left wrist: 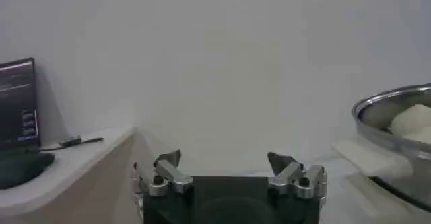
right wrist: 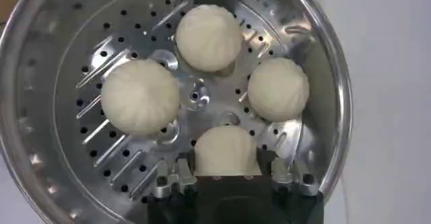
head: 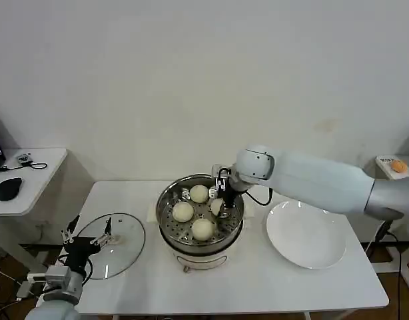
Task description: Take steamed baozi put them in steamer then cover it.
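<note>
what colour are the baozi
Cream-white baozi, clearest in the right wrist view.

white table with an empty white plate on the right side, a side desk off to the left holding a black mouse, laptop screen there too

Four buns are counted in one steamer; one glass lid and one white plate are seen.
</note>
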You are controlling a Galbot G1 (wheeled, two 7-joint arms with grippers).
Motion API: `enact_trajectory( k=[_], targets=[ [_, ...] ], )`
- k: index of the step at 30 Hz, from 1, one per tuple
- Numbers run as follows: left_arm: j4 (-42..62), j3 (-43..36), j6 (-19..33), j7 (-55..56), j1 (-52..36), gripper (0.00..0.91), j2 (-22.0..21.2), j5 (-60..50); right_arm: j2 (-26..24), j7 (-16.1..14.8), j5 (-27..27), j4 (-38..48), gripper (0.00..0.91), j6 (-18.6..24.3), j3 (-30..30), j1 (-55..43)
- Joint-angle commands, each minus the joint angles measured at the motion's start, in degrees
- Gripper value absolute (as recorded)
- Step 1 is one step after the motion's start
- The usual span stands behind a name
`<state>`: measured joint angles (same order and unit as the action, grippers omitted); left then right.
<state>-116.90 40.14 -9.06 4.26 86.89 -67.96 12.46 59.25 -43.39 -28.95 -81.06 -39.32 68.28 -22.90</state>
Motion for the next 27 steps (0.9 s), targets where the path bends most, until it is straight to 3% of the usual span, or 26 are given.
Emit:
enact_trajectory(
  k=[1, 11, 13, 14, 16, 17, 22, 23, 25, 26, 27],
  targets=[
    [-0.2, 0.4, 0.0, 0.0, 0.2, 0.907, 0.1, 0.1, -0.3, 0.3, 1.6, -0.3, 0.907, -0.1, -0.7, 0.3],
    [-0.7, 0.6, 0.0, -0.1, 0.5, 0.907, -0.1, 0.2, -5.7, 5.7, 1.7, -6.9, 0.907, 0.0, -9.3, 1.4],
    [-0.6, 0.5, 0.0, -0.1, 0.3, 0.907, -0.1, 0.2, -8.1, 10.0, 0.4, -10.1, 0.907, 0.1, -12.2, 2.8],
    [-0.5, 0.5, 0.0, -0.1, 0.3, 0.907, -0.2, 0.2, -8.5, 10.5, 0.4, -10.6, 0.907, 0.2, -12.6, 3.0],
    [-0.2, 0.3, 0.0, -0.2, 0.0, 0.907, -0.3, 0.3, -11.5, 19.5, -1.3, -14.2, 0.907, 1.0, -15.8, 6.5],
    [-0.1, 0.1, 0.0, -0.2, 0.0, 0.907, -0.3, 0.3, -12.3, 22.2, -2.1, -15.6, 0.907, 1.1, -16.7, 7.5],
    [0.0, -0.3, 0.0, -0.1, -0.1, 0.907, -0.1, 0.3, -19.0, 27.7, -1.1, -20.9, 0.907, 4.8, -23.5, 16.9],
    [0.2, -0.3, 0.0, -0.1, -0.3, 0.907, -0.2, 0.3, -20.7, 30.2, 0.4, -22.0, 0.907, 8.0, -27.0, 21.8],
    [0.4, -0.4, 0.0, -0.1, -0.3, 0.907, -0.3, 0.3, -22.1, 32.0, 3.6, -23.5, 0.907, 11.7, -32.5, 28.0],
    [0.6, -0.4, 0.1, 0.0, -0.3, 0.907, -0.3, 0.2, -22.6, 35.6, 6.2, -24.2, 0.907, 16.5, -40.5, 34.7],
    [0.8, -0.5, 0.2, -0.1, -0.2, 0.907, -0.3, 0.2, -22.4, 37.4, 7.7, -24.8, 0.907, 19.5, -45.2, 40.4]
  ],
)
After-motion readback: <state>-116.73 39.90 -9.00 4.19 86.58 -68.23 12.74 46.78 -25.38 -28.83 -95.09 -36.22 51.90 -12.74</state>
